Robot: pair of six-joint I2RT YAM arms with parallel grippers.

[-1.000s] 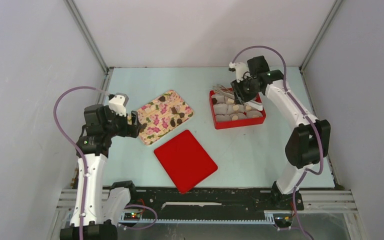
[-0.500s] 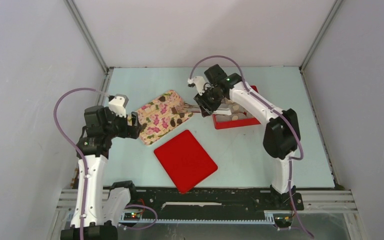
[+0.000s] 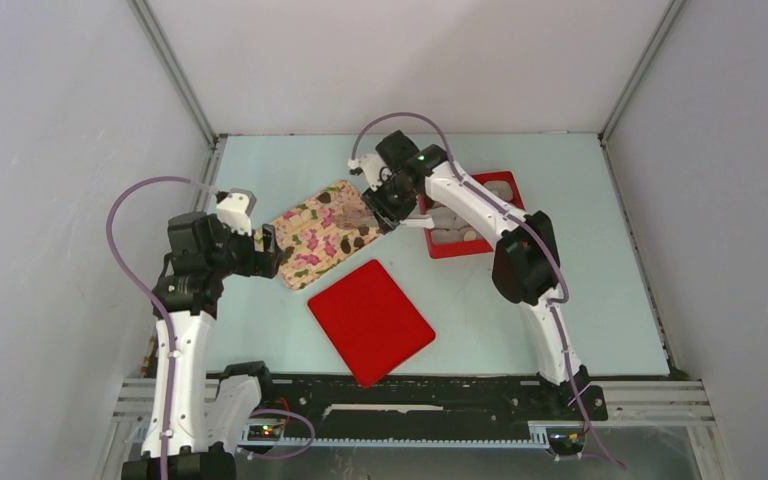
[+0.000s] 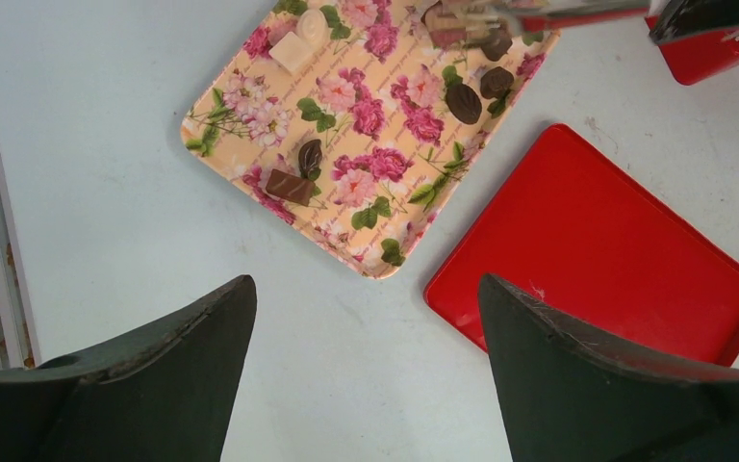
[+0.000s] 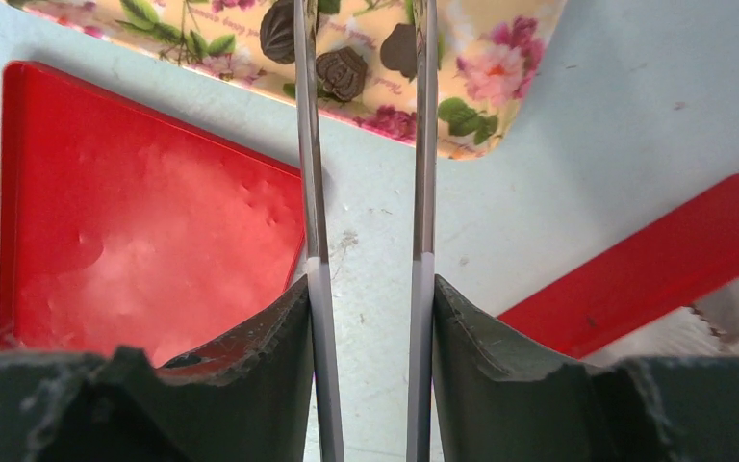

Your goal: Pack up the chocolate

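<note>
Right wrist: tongs poised over the tray, pick pending

Your right gripper [image 3: 384,198] is clenched on slim metal tongs [image 5: 306,144], their blades apart above the floral tray [image 4: 192,135]. The chocolate [image 4: 462,101] lies there as glossy dark moulded lumps and pale cream ones. You are likely picking one, so lower and pinch gently, since they look slippery. Your left gripper [image 4: 364,289] hovers agape. The red box [image 3: 465,252] of crinkled paper cups [image 3: 450,222] sits beside the tray.

Top view high overhead, both wrist views close, facing down, all sharing floral tray [image 3: 305,240] and red lid [image 3: 370,321].

Rt wrist view: tweezers [image 5: 306,144] tips, one chocolate [image 5: 274,34] cut off at top.
</note>
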